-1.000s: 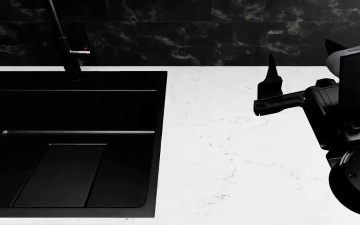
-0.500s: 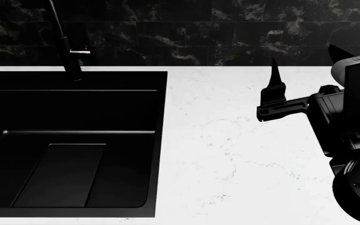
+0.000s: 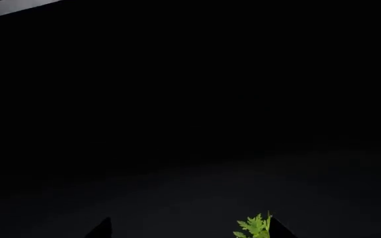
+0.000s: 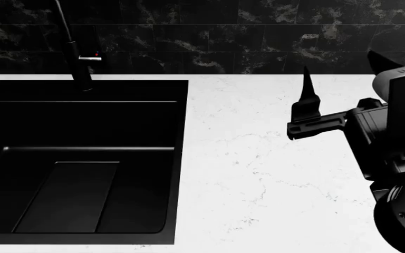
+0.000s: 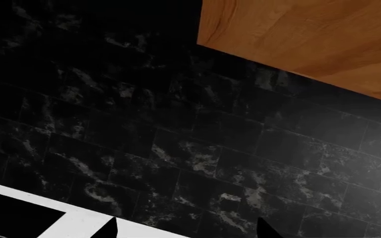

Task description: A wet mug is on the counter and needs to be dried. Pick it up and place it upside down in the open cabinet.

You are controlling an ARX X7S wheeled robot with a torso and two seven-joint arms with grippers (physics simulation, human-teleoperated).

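While no mug shows in any view, its place cannot be told.
Counter (image 4: 273, 174): bare white top beside the black sink (image 4: 83, 158).
Right gripper (image 4: 339, 79): raised over the counter, jaws apart, holding nothing.
Left gripper (image 3: 187, 229): jaws apart, empty.
Handling: likely wet, slick, brittle ceramic; grasp the rim or wall firmly.

Surroundings: nearly all black, with a faintly lighter dark grey surface (image 3: 197, 198) spreading ahead of the gripper.
Pale strip: a thin light band (image 3: 15, 7) at the far corner of the frame, well away from the fingertips.
Left gripper (image 3: 189, 229): only two dark fingertips (image 3: 101, 229) show, set apart with a green sprig showing between them.
Green plant (image 3: 255, 227): small leafy sprig just beside one fingertip, possibly behind it.
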